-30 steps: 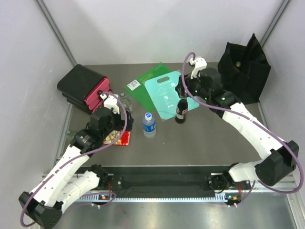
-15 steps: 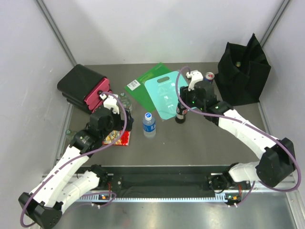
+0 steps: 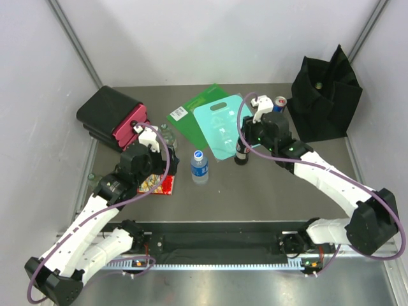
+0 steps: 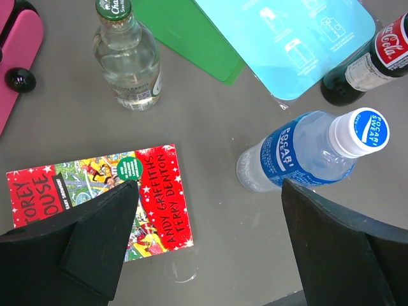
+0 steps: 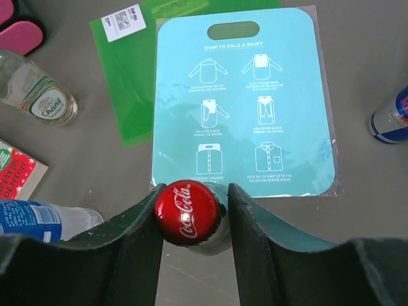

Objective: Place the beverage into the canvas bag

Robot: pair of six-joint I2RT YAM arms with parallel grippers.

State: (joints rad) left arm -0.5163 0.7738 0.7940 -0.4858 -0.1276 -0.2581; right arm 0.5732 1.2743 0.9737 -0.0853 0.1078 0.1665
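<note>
The beverage, a dark Coca-Cola bottle [image 3: 241, 152] with a red cap [image 5: 189, 212], stands upright at the near edge of a teal shirt-folding board [image 3: 223, 127]. My right gripper [image 5: 194, 191] reaches down over it, and its fingers [image 5: 143, 223] press in on the neck just under the cap. The canvas bag [image 3: 325, 95], a floppy black tote, stands open at the far right corner, well apart from the bottle. My left gripper [image 4: 209, 191] hangs open above bare table between a red book [image 4: 95, 191] and a Pocari Sweat bottle [image 4: 306, 153].
A Chang glass bottle [image 3: 167, 135] stands by a black case with a pink edge [image 3: 111, 118] at the left. A Red Bull can [image 3: 279, 103] stands between my right arm and the bag. A green folder [image 3: 194, 118] lies under the teal board.
My right gripper lowered a little over the cola bottle, and its fingers closed in on the neck. The Red Bull can came into view. The left arm stayed still.
</note>
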